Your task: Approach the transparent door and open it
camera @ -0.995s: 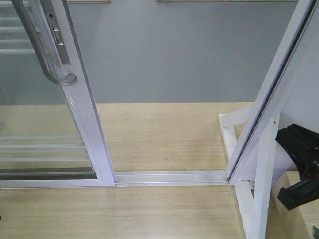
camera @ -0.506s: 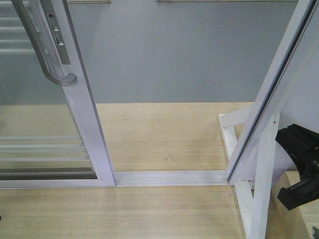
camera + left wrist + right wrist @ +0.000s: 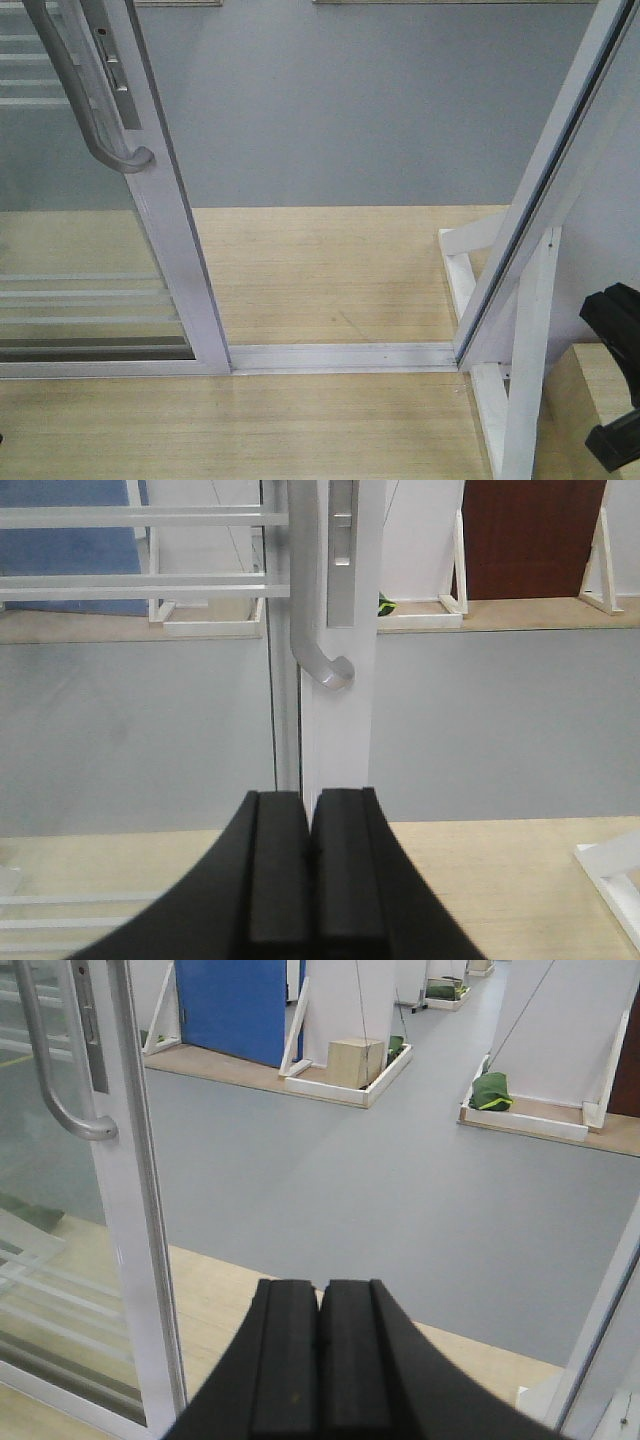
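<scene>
Right gripper (image 3: 320,1360), jaws clenched, has moved further toward frame's right edge, half cropped; transparent door (image 3: 165,230) slid open left.

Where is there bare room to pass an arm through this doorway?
The free gap lies above the floor track, between the door stile on the left and the slanted white frame on the right. It is tight on the right, where the right gripper sits beside the wooden brace.

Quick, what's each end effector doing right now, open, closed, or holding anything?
Left end effector: closed, holding nothing, short of the door handle.
Right end effector: closed, holding nothing.
</scene>
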You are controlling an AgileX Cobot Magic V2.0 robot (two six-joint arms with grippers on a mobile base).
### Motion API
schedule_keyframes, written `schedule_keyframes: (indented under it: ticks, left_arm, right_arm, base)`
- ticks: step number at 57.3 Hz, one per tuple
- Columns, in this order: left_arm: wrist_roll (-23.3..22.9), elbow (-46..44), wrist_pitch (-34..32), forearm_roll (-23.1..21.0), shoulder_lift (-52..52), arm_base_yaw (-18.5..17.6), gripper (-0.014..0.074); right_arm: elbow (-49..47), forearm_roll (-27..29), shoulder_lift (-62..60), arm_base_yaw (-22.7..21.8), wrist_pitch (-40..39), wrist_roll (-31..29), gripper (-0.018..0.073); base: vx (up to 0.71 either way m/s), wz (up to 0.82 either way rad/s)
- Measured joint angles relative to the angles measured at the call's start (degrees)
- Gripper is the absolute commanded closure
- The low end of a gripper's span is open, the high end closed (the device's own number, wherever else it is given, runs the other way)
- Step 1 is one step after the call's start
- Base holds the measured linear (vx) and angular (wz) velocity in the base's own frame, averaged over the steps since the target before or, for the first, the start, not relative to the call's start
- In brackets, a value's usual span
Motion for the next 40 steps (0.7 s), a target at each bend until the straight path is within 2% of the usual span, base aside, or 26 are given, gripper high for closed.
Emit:
schedule_keyframes:
  ticks: [9,14,21,40]
  left_arm:
    - [0.0,0.0,0.0,0.0,0.0,0.0,0.0594]
    - [0.0,0.0,0.0,0.0,0.0,0.0,0.0594]
    - [0.0,0.0,0.1,0.0,0.0,0.0,0.0594]
    - [0.0,0.0,0.4,0.0,0.0,0.0,0.0594]
  right_arm:
    - [9.1,-0.5,-6.0,0.0,-5.3,3.4,0.0564]
    - [13.0,-0.5,-10.0,0.0,-5.6,3.8,0.0564]
    - [13.6,-0.9,-14.2,0.0,-4.9,3.9,0.0564]
    - [13.6,-1.2,-14.6,0.0,-3.5,4.0,0.0564]
  base:
    - [0.00,0.00]
    - [0.00,0.00]
    - [0.00,0.00]
    - [0.00,0.00]
